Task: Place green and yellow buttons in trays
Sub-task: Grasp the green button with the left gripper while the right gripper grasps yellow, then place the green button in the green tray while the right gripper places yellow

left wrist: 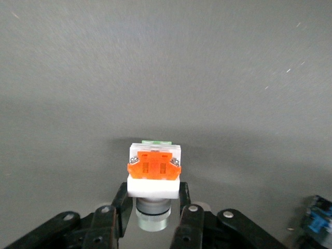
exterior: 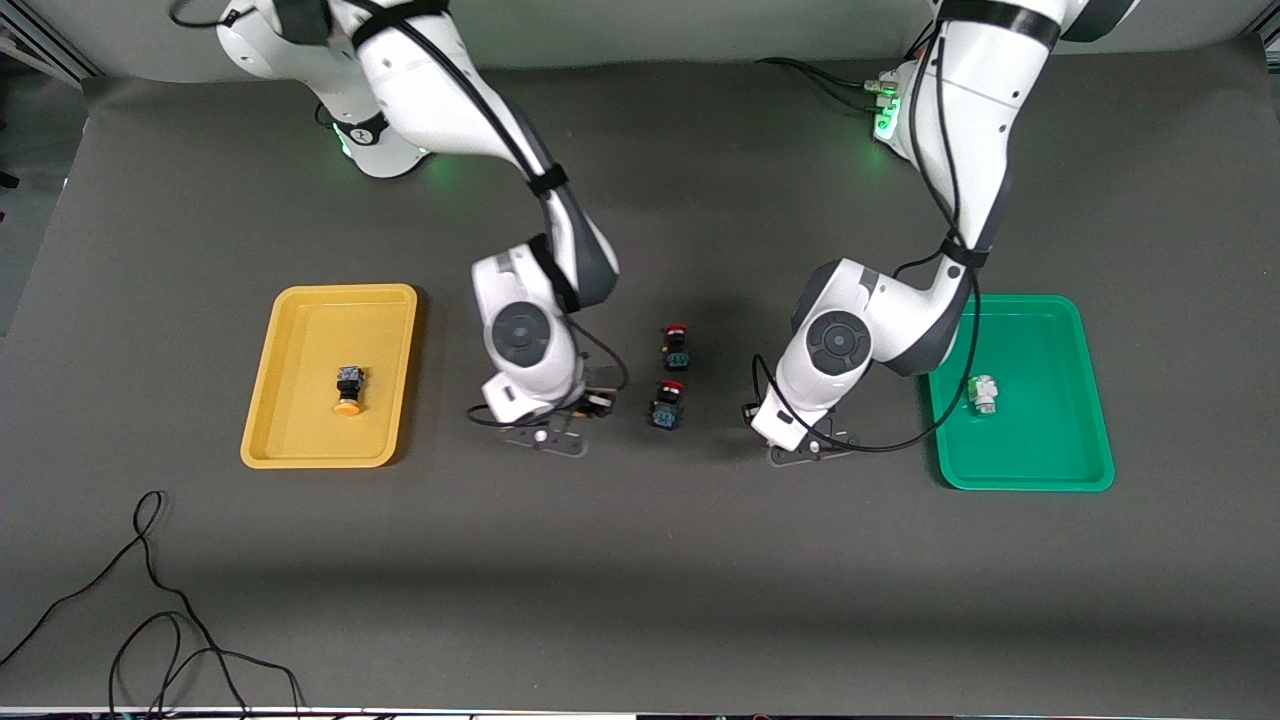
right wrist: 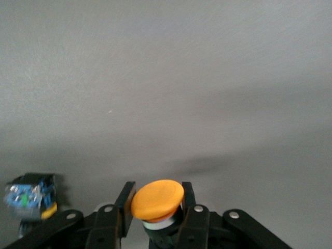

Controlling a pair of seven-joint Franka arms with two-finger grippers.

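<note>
**Both tools loaded, one button already in each tray**

The left tool (left wrist: 152, 220) is clenched on the white-grey button with the orange block (left wrist: 154, 174), its fingers (left wrist: 189, 218) pinching the sides of the white body. It holds that piece over bare desk (exterior: 640, 560), between the two red-capped switches and the green tray (exterior: 1020, 470).

The right tool (right wrist: 155, 218) grips a dark-bodied button by the neck under its round orange-yellow cap (right wrist: 157, 198). It hangs over the desk between the yellow tray (exterior: 300, 455) and the red-capped pair.

Inside the yellow tray lies another orange-yellow-capped button (exterior: 348, 390), on its side near the middle, cap pointing toward the front camera. In the green tray rests a white-grey button (exterior: 983, 393), toward the edge that faces the red-capped pair.

The red-capped switches sit mid-desk between the trays, one (exterior: 676, 345) farther from the front camera, the other (exterior: 667, 403) nearer.
</note>
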